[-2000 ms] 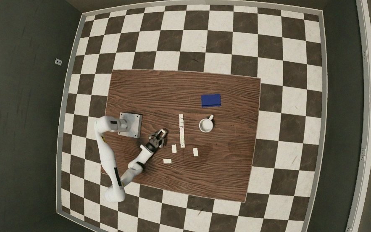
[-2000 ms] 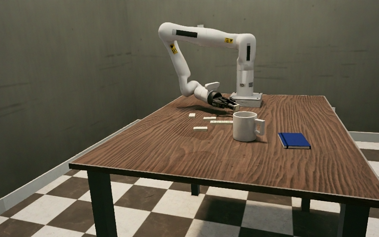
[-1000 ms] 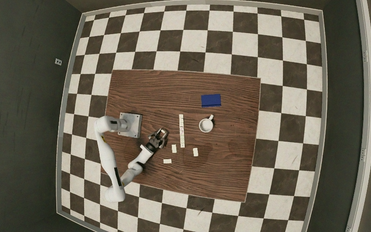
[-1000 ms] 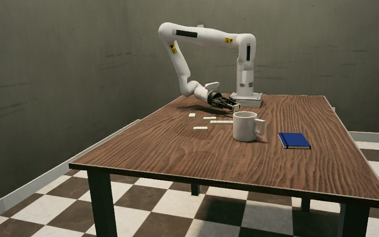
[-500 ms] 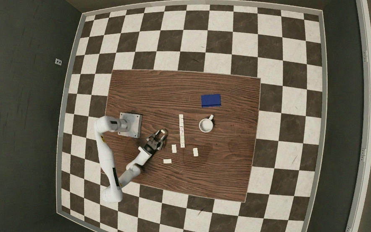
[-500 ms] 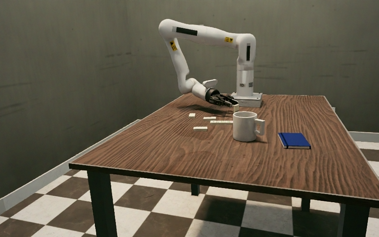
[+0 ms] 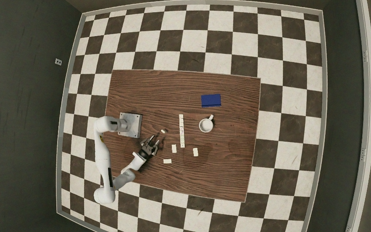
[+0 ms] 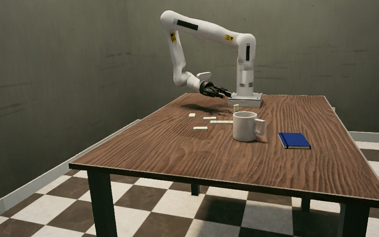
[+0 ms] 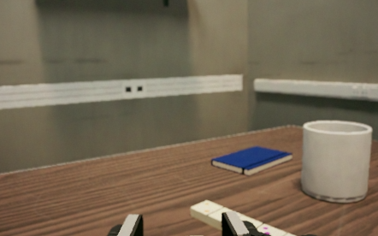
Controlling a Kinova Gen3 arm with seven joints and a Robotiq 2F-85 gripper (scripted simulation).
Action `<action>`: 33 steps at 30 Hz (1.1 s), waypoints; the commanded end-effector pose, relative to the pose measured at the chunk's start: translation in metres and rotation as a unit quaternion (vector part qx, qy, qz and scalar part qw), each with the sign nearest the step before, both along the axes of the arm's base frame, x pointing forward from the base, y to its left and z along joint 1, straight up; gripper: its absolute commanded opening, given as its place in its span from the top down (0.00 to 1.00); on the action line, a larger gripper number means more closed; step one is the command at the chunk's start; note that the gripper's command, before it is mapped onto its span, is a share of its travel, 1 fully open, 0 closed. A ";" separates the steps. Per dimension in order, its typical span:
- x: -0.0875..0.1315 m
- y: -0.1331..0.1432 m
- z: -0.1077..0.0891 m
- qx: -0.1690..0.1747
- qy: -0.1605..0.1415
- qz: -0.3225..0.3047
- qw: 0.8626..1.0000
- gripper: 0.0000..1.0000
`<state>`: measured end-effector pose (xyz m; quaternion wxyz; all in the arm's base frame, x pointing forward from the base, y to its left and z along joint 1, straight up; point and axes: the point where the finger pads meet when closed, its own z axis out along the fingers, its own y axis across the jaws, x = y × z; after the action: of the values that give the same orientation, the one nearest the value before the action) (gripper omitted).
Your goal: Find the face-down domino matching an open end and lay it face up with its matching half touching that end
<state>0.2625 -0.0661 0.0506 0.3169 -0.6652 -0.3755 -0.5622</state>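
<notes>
We see the robot's pincer [image 7: 155,139] [image 8: 227,96] [image 9: 182,226] above the tabletop [image 7: 158,89] [image 8: 161,141] [image 9: 86,197], its fingers apart with nothing held between them. Just beyond the fingertips, a lone domino [image 7: 163,131] [image 8: 236,107] stands upright on the tabletop, separate from the pincer and between the robot's base [image 7: 138,133] [image 8: 231,103] and the line of dominoes [image 7: 182,131] [image 8: 221,121] [image 9: 208,208]. We cannot read its face.

The line runs straight, its pieces end to end and face up. From the wrist, we see orange marks at one end and magenta dots farther along; part of the row is hidden behind a finger.

Near the line's other end, three more dominoes lie flat, showing plain faces: one domino just beside the row [image 7: 174,148] [image 8: 209,117], one domino on the mug's side of it [image 7: 195,152] [image 8: 200,128], and a third domino [image 7: 167,161] [image 8: 192,115] farther out, turned crosswise to the row. We find none of the three touching the line.

Across the row, we see a white mug [image 7: 206,125] [image 8: 244,126] [image 9: 336,162] upright, with a closed blue notebook [image 7: 211,100] [image 8: 293,140] [image 9: 252,158] lying flat near it, apart from the dominoes.
</notes>
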 end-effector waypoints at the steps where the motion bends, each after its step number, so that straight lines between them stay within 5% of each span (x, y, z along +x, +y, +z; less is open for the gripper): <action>1: -0.001 -0.003 0.003 -0.001 -0.001 0.000 1.000 0.50; 33: 0.011 0.010 0.018 -0.001 -0.003 -0.002 1.000 0.50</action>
<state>0.2728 -0.0560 0.0683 0.3143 -0.6648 -0.3753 -0.5642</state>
